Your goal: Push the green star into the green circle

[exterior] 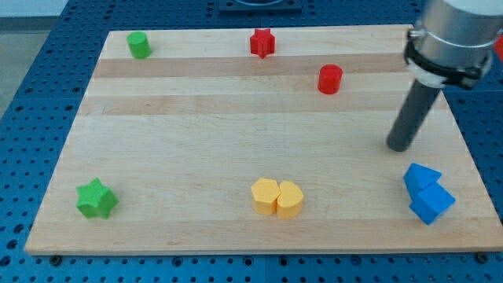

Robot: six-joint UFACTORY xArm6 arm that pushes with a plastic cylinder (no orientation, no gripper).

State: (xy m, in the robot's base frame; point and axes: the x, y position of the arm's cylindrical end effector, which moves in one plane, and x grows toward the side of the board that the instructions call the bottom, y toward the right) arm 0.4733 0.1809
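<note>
My tip (400, 147) rests on the wooden bench (236, 149) at the view's right, just above the two touching blue blocks (425, 194) and well apart from everything else; the rod carries no gripper and holds nothing. The green star (96, 199) sits at the view's bottom left, the green circle (139, 45) at the top left. A red star (262, 42), a red cylinder (330, 79) and two touching yellow blocks (277, 197) complete the scene.
</note>
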